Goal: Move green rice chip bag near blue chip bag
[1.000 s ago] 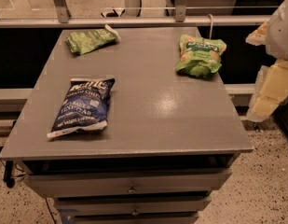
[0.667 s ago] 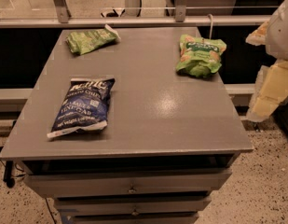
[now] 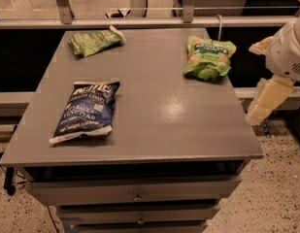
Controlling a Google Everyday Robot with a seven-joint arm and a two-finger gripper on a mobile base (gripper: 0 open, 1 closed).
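While gripper [image 3: 267, 100] hangs, seemingly, beside table [image 3: 159, 108]

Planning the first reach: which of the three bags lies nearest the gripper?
The green rice chip bag, puffy, at the table's far right. The gripper hangs off the right edge; the blue chip bag and flat green bag lie left.

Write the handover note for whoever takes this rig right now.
Gripper: off the right edge of the table, clear of both bags.
Green rice chip bag: lying at the table's far right.
Blue chip bag: lying flat at the near left, well apart from it.
Small green bag: far left; leave it.
Done: nothing yet.
Left: grasp the green rice chip bag, carry it across, set it beside the blue one.
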